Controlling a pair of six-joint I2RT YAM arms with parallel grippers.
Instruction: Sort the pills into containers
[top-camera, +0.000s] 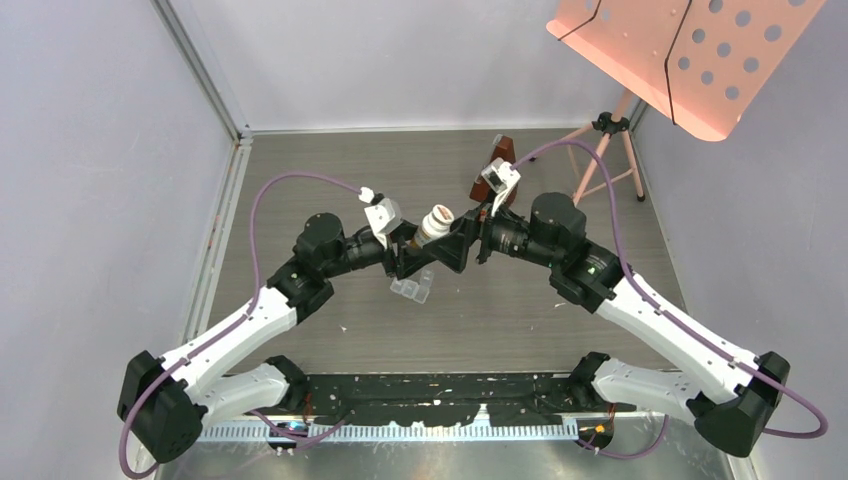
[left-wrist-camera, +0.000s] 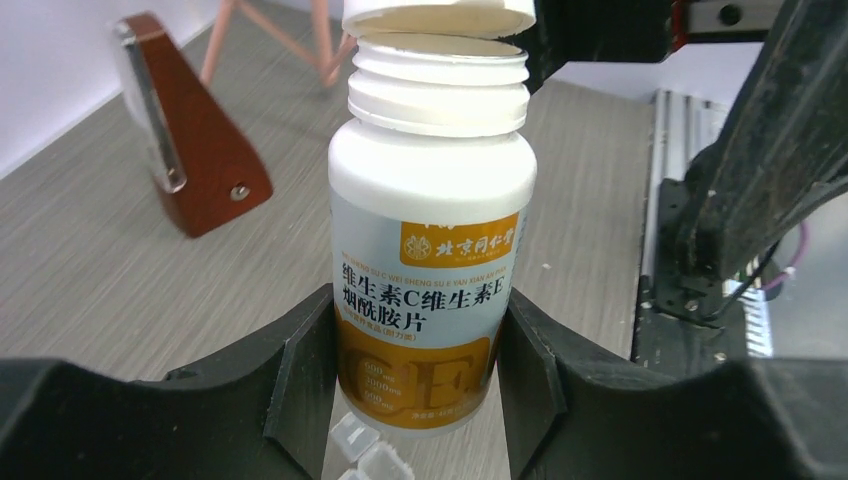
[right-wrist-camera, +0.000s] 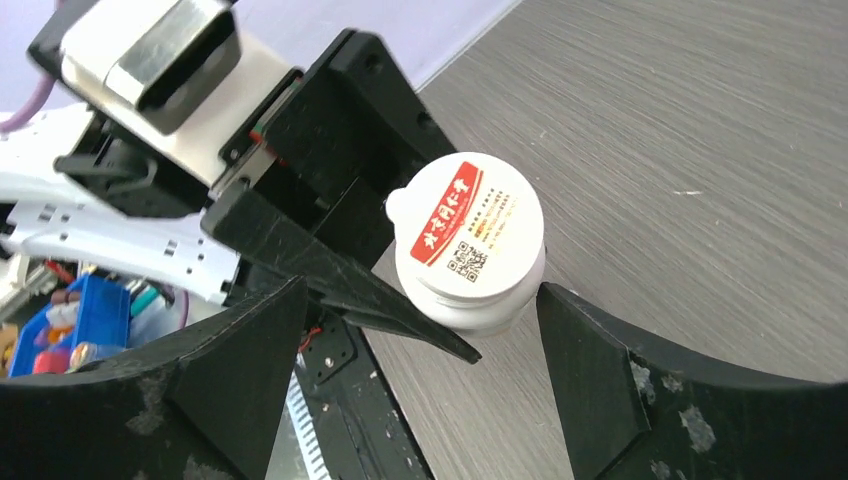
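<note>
White bottle held, lid sitting loose

The left gripper (left-wrist-camera: 415, 345) squeezes a smooth, round, white plastic bottle (left-wrist-camera: 430, 200) with an orange label. Its flat round cap (right-wrist-camera: 470, 235) sits loose over the ridged neck. The right gripper (right-wrist-camera: 420, 300) stands wide around the cap, not pinching it. The small clear boxy container (top-camera: 412, 290) lies on the grey streaky table (top-camera: 520, 320), just under the bottle.

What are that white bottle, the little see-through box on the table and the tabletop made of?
The bottle looks like smooth, faintly glossy white plastic: moulded screw threads at its neck, soft highlights. The little box seems hard clear plastic: it is see-through, with rounded moulded edges. The tabletop looks like matt grey wood-grain laminate, judging by its even printed streaks, though real wood is possible.
</note>
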